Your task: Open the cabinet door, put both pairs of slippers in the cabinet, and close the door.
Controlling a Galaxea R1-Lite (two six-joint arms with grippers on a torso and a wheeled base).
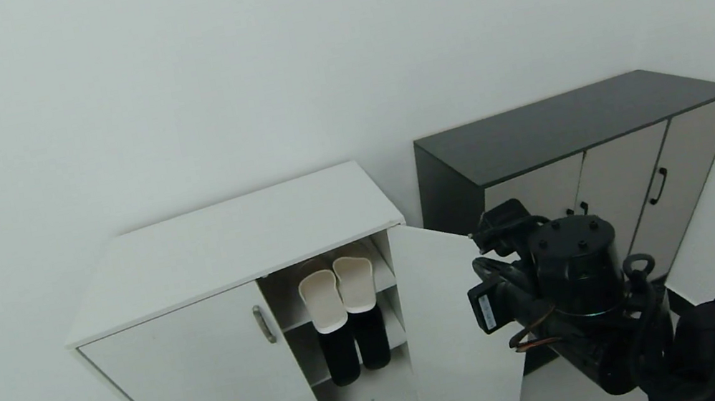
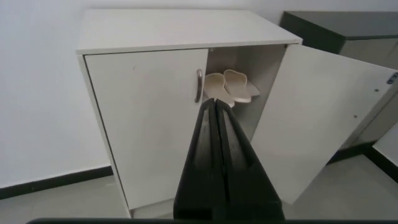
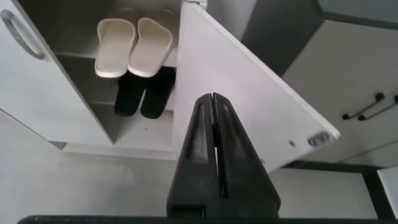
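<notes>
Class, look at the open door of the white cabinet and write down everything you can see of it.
The open door is a flat, smooth white panel, seemingly laminated board. It hangs upright from the right side of the white cabinet, swung wide outward, baring cream slippers above black slippers. A small metal fitting, probably its catch plate, sits near the free edge. Nothing visibly grips it.

White cabinet shelves — cream slippers on upper, black slippers on lower
</notes>
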